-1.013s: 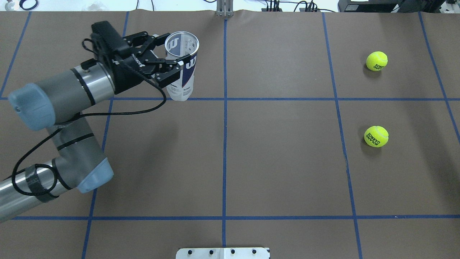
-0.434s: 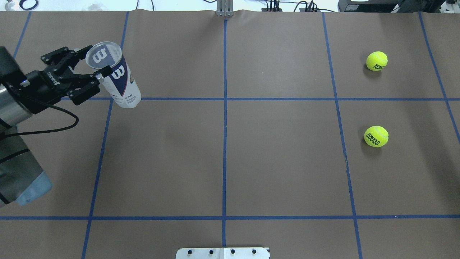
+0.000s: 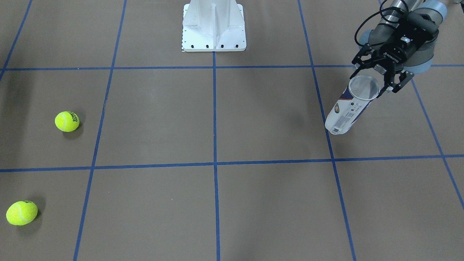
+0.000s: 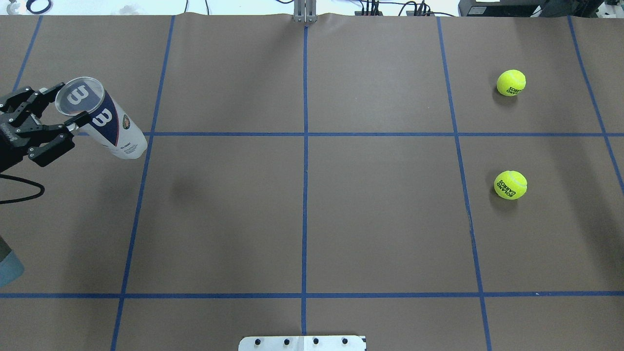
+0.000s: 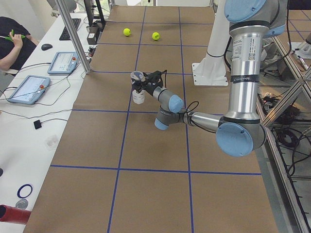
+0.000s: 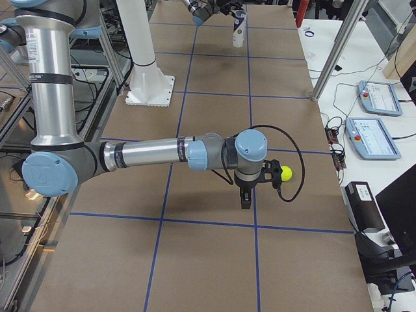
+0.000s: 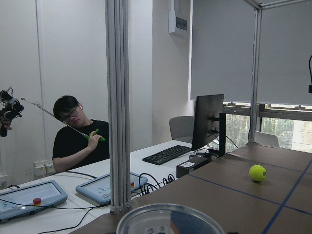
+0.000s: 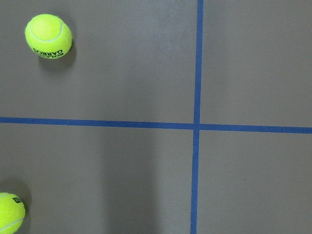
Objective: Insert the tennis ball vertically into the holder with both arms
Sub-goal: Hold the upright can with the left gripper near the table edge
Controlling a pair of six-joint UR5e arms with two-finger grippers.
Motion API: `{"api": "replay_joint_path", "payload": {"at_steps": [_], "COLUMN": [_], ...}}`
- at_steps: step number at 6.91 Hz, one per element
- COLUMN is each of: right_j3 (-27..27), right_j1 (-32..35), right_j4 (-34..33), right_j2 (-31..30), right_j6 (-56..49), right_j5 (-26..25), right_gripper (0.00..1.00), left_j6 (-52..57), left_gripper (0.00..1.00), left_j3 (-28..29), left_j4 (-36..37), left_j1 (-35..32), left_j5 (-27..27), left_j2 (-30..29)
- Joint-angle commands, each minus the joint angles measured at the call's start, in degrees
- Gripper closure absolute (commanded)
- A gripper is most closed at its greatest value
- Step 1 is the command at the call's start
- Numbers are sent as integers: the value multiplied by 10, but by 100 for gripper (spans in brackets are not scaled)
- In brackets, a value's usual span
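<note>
The left gripper (image 4: 67, 108) clamps the upper body of the clear plastic, navy-and-white-labelled holder (image 4: 117, 137), held roughly upright, mouth up, far left. Well apart, two yellow felt tennis balls (image 4: 510, 185) lie near the right gripper (image 6: 246, 200); its jaws are parted.

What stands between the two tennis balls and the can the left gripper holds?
Nothing visible. The left gripper grips the can at far left; the far tennis ball and near tennis ball lie on the right, with only bare table and blue tape lines between.
</note>
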Motion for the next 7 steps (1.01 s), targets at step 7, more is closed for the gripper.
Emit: {"api": "replay_joint_path", "payload": {"at_steps": [7], "right_j3": [0], "right_j1": [-3], "right_j4": [0], "right_j2": [-1], "right_j6": [0], "right_j5": [1], "right_gripper": [1], "left_j6": [-1], "left_gripper": [40], "left_j3": [128], "left_j4": [-89], "left_j1": [1], "left_j5": [42], "left_j2": [-14]}}
